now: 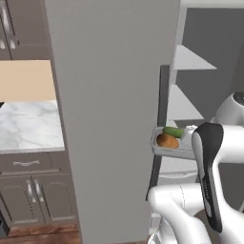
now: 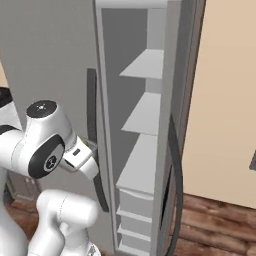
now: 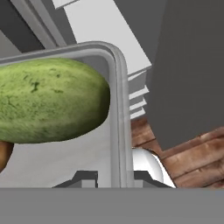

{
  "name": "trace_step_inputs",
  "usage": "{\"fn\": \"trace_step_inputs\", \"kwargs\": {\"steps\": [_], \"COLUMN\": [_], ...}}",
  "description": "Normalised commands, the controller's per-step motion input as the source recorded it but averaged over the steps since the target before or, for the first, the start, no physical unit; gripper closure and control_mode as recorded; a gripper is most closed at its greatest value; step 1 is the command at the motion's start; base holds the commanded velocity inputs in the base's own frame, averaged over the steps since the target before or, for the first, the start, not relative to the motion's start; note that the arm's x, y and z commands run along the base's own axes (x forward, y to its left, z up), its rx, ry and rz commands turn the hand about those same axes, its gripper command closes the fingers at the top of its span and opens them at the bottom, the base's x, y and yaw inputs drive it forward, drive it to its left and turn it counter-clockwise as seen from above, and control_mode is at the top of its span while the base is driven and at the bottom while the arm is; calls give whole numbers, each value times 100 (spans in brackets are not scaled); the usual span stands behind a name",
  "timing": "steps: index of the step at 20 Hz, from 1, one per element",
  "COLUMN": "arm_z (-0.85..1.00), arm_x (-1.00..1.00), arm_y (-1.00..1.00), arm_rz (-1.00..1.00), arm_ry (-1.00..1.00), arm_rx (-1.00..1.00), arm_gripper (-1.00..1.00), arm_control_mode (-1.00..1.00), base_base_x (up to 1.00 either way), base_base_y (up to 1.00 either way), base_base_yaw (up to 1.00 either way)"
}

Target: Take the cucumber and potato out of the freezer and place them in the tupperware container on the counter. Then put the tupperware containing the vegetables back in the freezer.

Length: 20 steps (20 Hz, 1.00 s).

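Cucumber (image 3: pixel 48 100) in tupperware container (image 3: pixel 117 109), potato (image 1: pixel 167 140) at its 8 o'clock, gripper (image 3: pixel 114 177) clamped on container rim, open freezer (image 2: pixel 145 115) shelves ahead

White arm (image 1: pixel 209 157) rises from the base, elbow bent, forearm reaching forward at mid height. Gripper (image 3: pixel 114 178) closed on the rim of the tray (image 3: pixel 117 109), one dark fingertip (image 3: pixel 85 178) on either side of it

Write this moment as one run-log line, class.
gripper: shut on tupperware container rim | contents: cucumber, potato | container: lifted beside open freezer | next: probably onto a shelf
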Motion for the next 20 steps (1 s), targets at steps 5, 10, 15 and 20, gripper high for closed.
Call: {"fn": "trace_step_inputs", "kwargs": {"steps": [5, 10, 15, 20], "arm_z": [0, 0, 0, 0], "arm_x": [0, 0, 0, 0], "arm_y": [0, 0, 0, 0], "arm_rz": [0, 0, 0, 0], "arm_ry": [0, 0, 0, 0], "arm_rx": [0, 0, 0, 0], "arm_gripper": [100, 100, 100, 100], "arm_control_mode": [100, 100, 100, 100], "base_base_x": [41, 26, 28, 51], "base_base_y": [-36, -60, -60, -33], "base_base_yaw": [0, 0, -3, -5]}}
